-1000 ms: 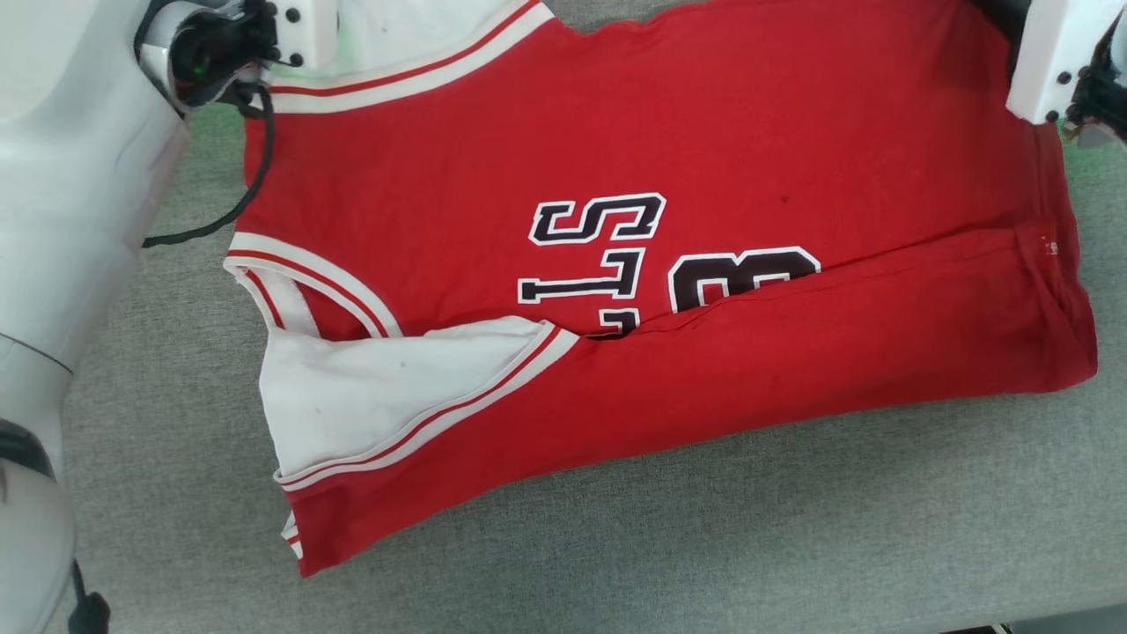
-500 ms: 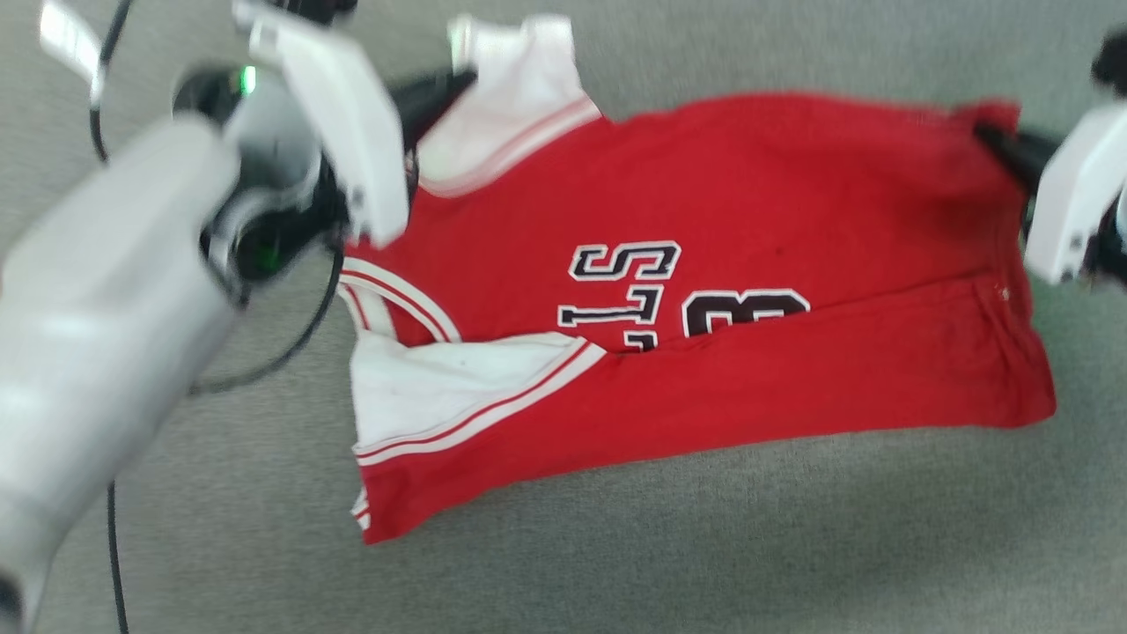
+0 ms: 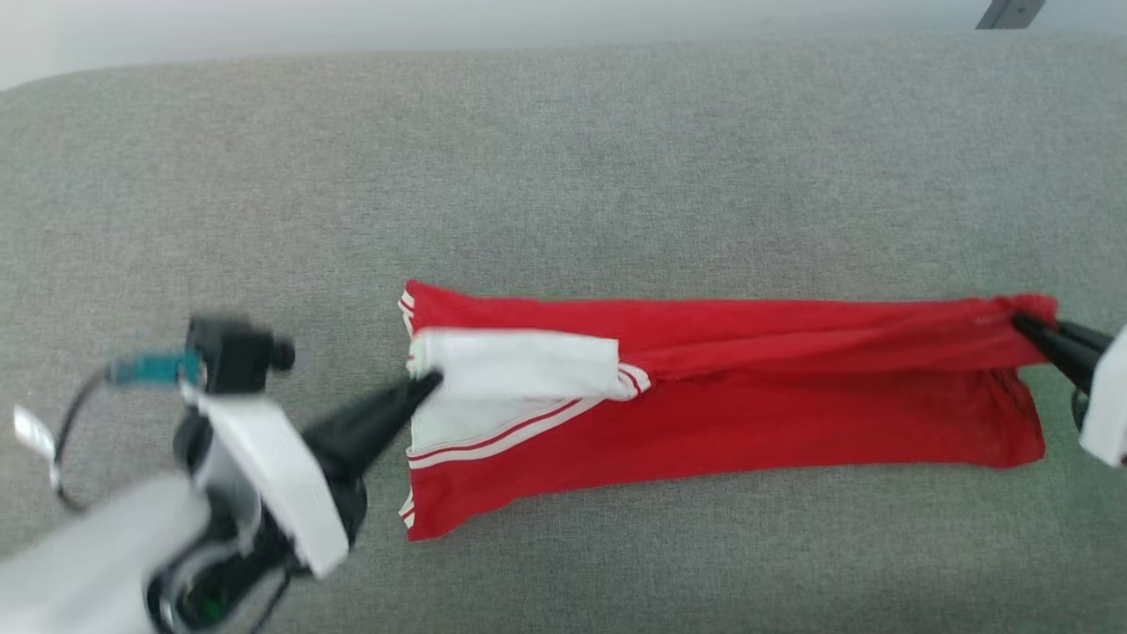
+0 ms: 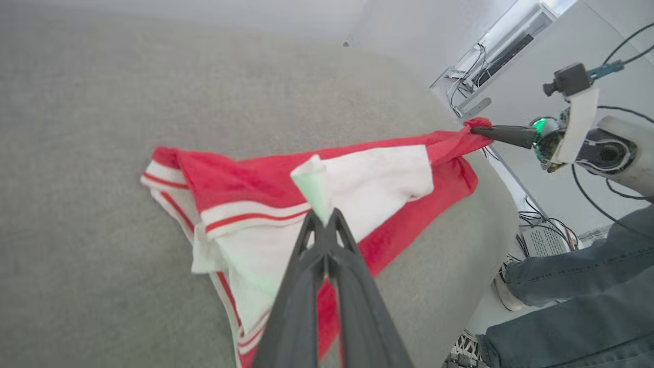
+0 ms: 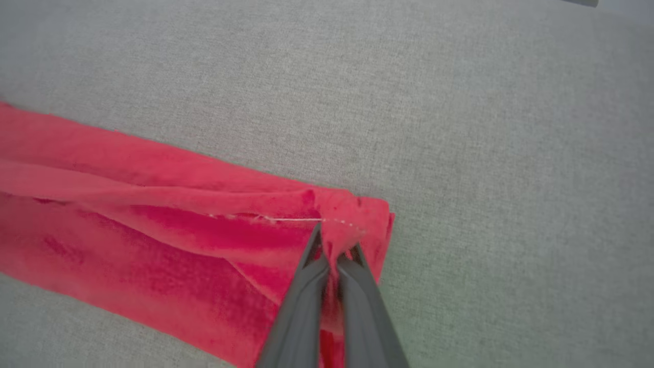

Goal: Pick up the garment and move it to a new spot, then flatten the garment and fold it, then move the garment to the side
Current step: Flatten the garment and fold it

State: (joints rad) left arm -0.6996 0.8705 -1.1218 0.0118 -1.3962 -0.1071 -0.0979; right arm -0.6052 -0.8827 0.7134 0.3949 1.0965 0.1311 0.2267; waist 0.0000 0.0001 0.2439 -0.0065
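Head view inspected: found the red jersey point(image 3: 748, 414) lying on the grey padded surface point(image 3: 563, 176) as a narrow lengthwise band. Compared with a second ago: spread wide then, lettering showing (now covered; camera itself shifted too). Noted left gripper point(image 3: 429, 383) pressed together on the white sleeve corner, right gripper point(image 3: 1021, 321) pinched shut on the red hem corner at the opposite end. Saw cloth drawn fairly taut between them. Judged far edge brought over the near part, so first lengthwise fold nearly done; release and crosswise fold likely outstanding
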